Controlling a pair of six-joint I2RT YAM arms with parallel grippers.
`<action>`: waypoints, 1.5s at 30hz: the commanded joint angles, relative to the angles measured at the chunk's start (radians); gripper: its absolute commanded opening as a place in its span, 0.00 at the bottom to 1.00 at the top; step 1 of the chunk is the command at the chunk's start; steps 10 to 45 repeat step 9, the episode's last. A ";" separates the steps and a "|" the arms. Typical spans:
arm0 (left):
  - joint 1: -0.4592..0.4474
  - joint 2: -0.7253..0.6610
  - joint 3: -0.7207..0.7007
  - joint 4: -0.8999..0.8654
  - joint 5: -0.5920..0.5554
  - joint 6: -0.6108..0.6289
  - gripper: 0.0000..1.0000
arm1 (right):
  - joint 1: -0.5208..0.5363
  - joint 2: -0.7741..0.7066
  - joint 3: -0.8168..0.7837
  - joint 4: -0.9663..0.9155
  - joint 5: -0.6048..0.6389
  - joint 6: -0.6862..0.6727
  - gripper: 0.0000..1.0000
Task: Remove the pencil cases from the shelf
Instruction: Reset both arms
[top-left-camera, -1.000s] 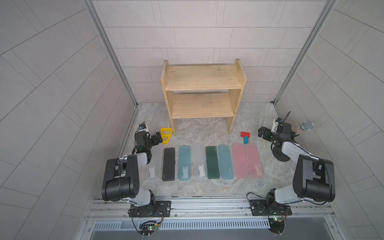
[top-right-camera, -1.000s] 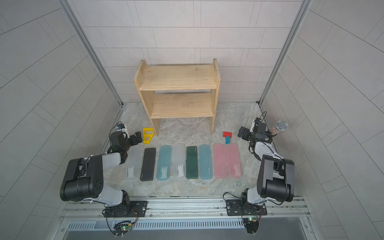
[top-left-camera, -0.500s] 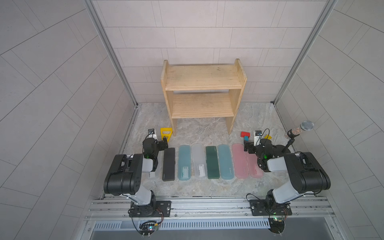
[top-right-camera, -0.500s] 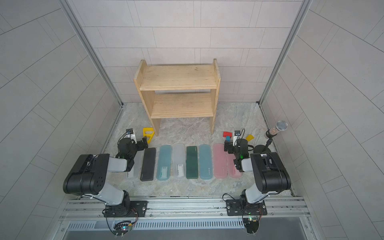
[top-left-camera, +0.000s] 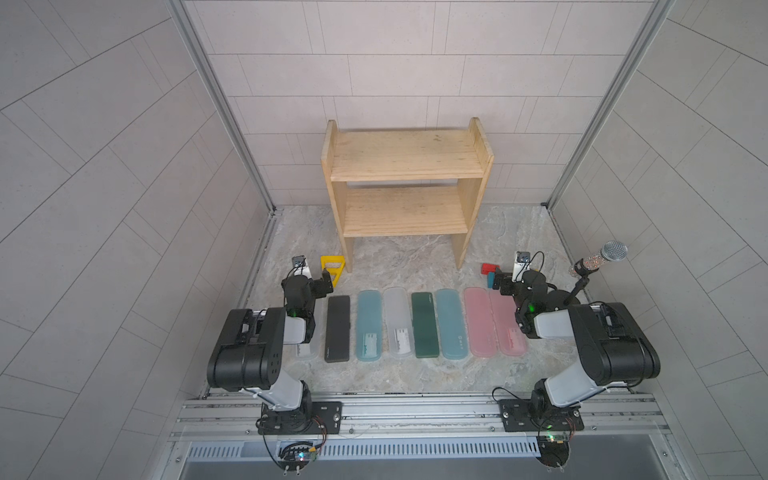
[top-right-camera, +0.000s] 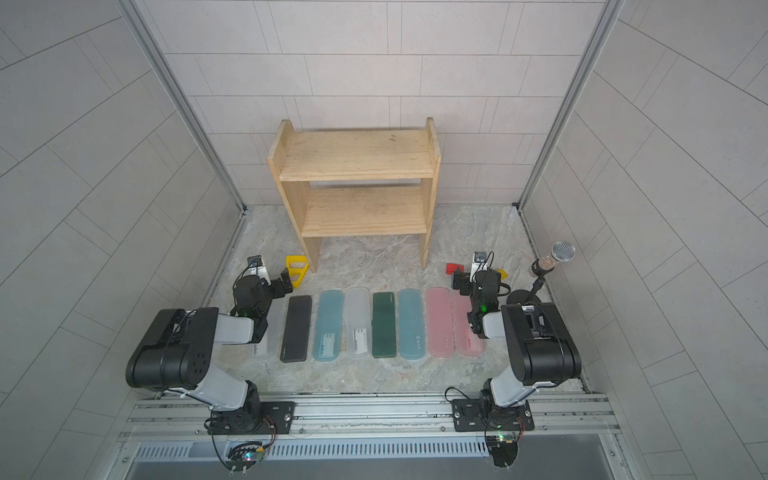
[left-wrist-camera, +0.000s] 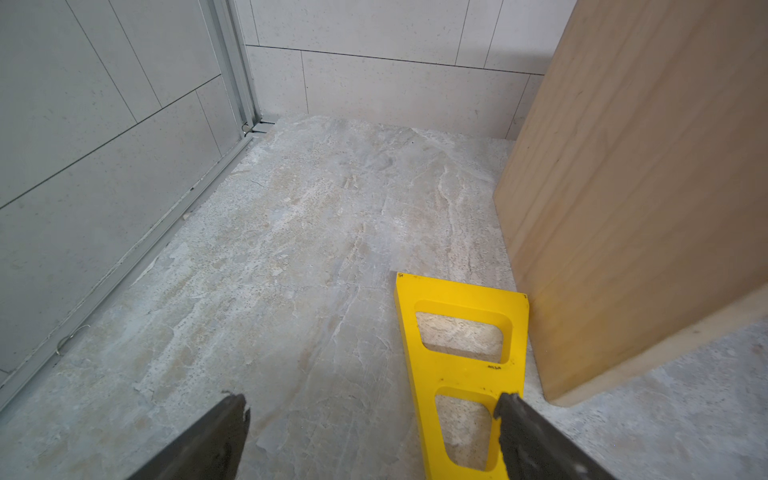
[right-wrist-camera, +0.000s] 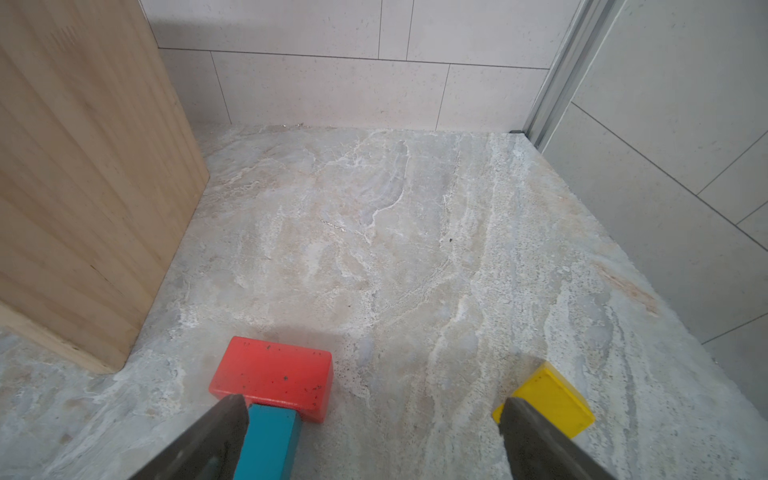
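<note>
The pencil cases lie side by side in a row on the stone floor in front of the shelf (top-left-camera: 407, 166); both of its tiers are bare. The row runs from a frosted white case (top-left-camera: 309, 353), half under my left arm, through black (top-left-camera: 336, 328), teal (top-left-camera: 369, 324), frosted white (top-left-camera: 398, 320), dark green (top-left-camera: 424, 324) and teal (top-left-camera: 451, 324) to two pink ones (top-left-camera: 478, 322). My left gripper (left-wrist-camera: 372, 403) is open and empty at the row's far left end. My right gripper (right-wrist-camera: 372, 403) is open and empty at the far right end.
A yellow triangular frame (left-wrist-camera: 457, 365) lies against the shelf's left side panel, under my left gripper's finger. A red block (right-wrist-camera: 274, 378), a blue block (right-wrist-camera: 270, 436) and a yellow block (right-wrist-camera: 548, 399) sit by my right gripper. A microphone (top-left-camera: 598, 259) on a stand stands at the right wall.
Both arms have swung in from the side walls and folded back; their grippers now point toward the shelf. The cases have not moved.
</note>
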 joint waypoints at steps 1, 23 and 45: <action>-0.002 -0.004 0.003 0.020 0.040 0.027 1.00 | 0.001 0.006 -0.004 0.021 0.017 -0.007 1.00; -0.038 0.006 0.045 -0.042 0.066 0.085 1.00 | 0.001 0.001 -0.001 0.007 0.017 -0.007 1.00; -0.038 0.006 0.045 -0.042 0.066 0.085 1.00 | 0.001 0.001 -0.001 0.007 0.017 -0.007 1.00</action>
